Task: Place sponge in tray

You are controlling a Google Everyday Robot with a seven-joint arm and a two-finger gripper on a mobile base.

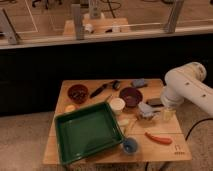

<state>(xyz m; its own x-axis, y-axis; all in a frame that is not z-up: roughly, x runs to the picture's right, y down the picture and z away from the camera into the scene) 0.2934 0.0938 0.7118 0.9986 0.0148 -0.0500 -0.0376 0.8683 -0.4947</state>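
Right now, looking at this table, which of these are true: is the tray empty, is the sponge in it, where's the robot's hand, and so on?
1. The green tray has nothing in it. True.
2. The sponge lies in the tray. False: it sits on the table near the back right corner, well apart from the tray.
3. The gripper hangs over the tray. False: it is at the table's right side, beside the grey-blue cloth lump.
4. An orange thing lies near the table's front right. True.
5. Only one dark bowl is on the table. False: there are two, the left bowl and the right bowl.
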